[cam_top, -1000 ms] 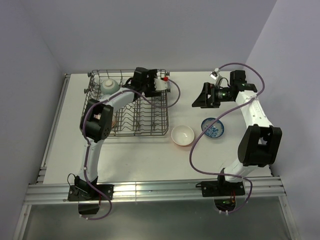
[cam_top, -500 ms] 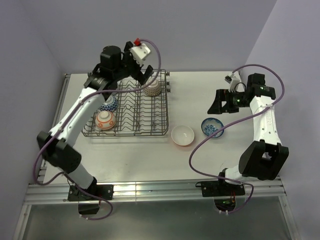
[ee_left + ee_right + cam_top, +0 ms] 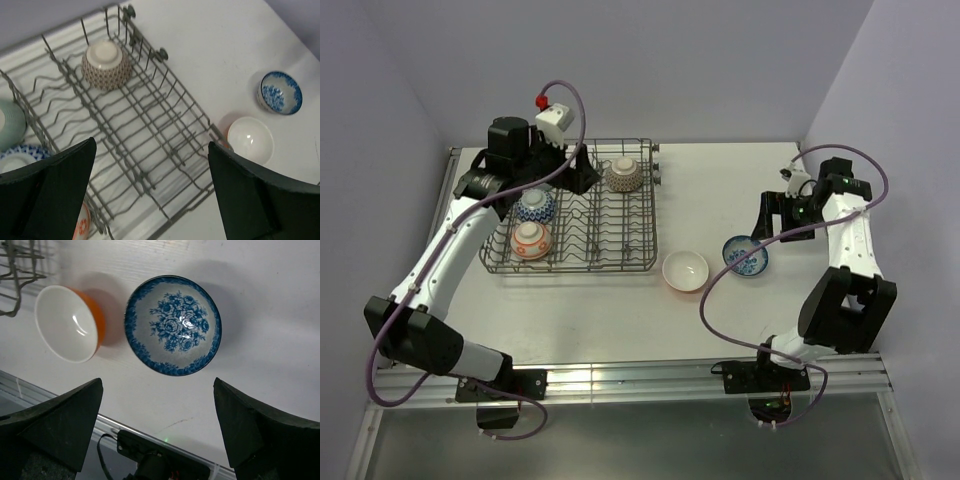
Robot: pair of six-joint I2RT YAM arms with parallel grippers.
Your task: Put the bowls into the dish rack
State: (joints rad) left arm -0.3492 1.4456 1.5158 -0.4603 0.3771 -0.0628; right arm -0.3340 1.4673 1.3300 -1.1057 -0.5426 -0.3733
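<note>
The right claw point(image 3: 157, 384) hangs over the blue flowered bowl point(image 3: 173, 325), jaws spread wide and holding nothing. That bowl sits upright on the table point(image 3: 740, 190), toward the right edge and about halfway back. The white bowl point(image 3: 685, 270) stands just beside it on the left, off the near right corner of the rack point(image 3: 642, 262).

This looks like the approach for a pick. To do it well, I would come straight down with one finger inside the rim and one outside, taking the side away from the white bowl, and close on the wall.

The left claw point(image 3: 151, 150) hovers over the rack, also wide open and empty. A speckled bowl point(image 3: 105, 65) lies upside down near the rack's far right corner.

No brand, label or writing can be read anywhere.
</note>
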